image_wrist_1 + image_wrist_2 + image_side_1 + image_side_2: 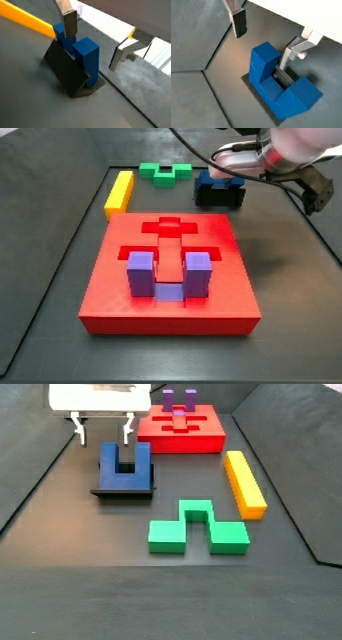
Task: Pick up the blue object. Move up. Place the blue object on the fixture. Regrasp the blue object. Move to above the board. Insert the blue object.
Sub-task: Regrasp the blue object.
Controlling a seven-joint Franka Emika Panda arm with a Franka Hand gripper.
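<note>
The blue object (85,52) is a dark blue U-shaped block resting on the black fixture (67,70), prongs pointing up toward my gripper. It shows in both wrist views (278,85) and both side views (214,178) (112,464). My gripper (95,37) is open just above it. One finger (67,24) is close by a prong and the other finger (122,54) stands apart from the block. Nothing is held. The red board (167,278) lies beside the fixture (120,490), and it also shows in a side view (181,439).
A lighter purple U-shaped block (167,278) sits in the board's recess. A green block (197,532) and a long yellow bar (245,482) lie on the dark floor near the fixture. Raised dark walls border the floor.
</note>
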